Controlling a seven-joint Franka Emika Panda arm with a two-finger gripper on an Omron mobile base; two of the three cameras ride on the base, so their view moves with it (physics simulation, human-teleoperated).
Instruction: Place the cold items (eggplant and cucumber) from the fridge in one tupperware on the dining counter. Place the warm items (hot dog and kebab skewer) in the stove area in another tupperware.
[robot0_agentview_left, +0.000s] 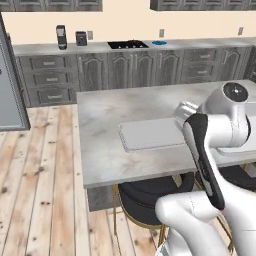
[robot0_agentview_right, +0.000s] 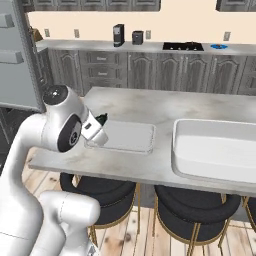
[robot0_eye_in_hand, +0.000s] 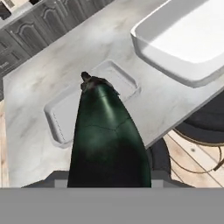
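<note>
Now the dark green eggplant (robot0_eye_in_hand: 107, 135) is held tight in the gripper (robot0_agentview_right: 100, 122), up over the shallow tupperware (robot0_eye_in_hand: 61, 118) on the grey dining counter (robot0_agentview_right: 150, 107). A deeper white tupperware (robot0_agentview_right: 215, 150) is seen beside it. No writing can be read anywhere.

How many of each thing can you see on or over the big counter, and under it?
Eggplant: 1
Flat tupperware: 1
Deep tupperware: 1
Black stools: 3
Total: 6
</note>
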